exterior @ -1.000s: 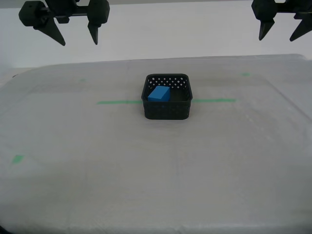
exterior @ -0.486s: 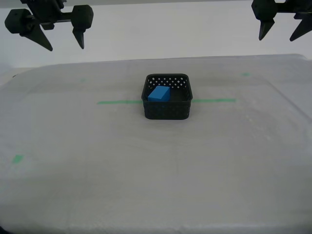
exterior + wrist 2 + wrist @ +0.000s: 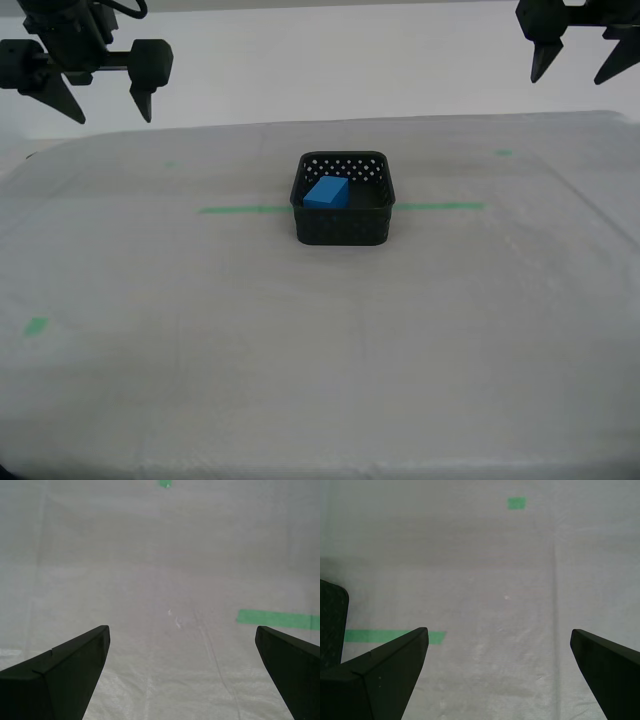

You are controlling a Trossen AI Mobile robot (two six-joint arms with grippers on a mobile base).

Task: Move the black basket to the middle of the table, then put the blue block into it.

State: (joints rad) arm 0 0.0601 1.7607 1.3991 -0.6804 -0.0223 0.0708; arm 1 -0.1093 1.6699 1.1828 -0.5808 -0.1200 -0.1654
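Note:
The black basket (image 3: 342, 228) stands on the green tape line (image 3: 240, 210) in the middle of the table (image 3: 300, 360). The blue block (image 3: 326, 192) lies inside it, tilted against the wall nearer the exterior view's left. My second gripper (image 3: 109, 113) hangs open and empty high above the table's far edge at the exterior view's left. High at the exterior view's right, my first gripper (image 3: 568, 78) is open and empty too. The first wrist view shows open jaws (image 3: 497, 630) over bare cloth and a corner of the basket (image 3: 330, 620). Only cloth lies below my second gripper (image 3: 181, 630).
Small green tape marks sit on the cloth: one near the front (image 3: 36, 325) at the exterior view's left, one at the back (image 3: 503, 152) at its right. The tape line's ends show in the wrist views (image 3: 395, 636) (image 3: 275, 618). A white wall rises behind the table.
My second gripper has drifted toward the exterior view's left and a little lower, still open. The first gripper, basket and block have not moved.

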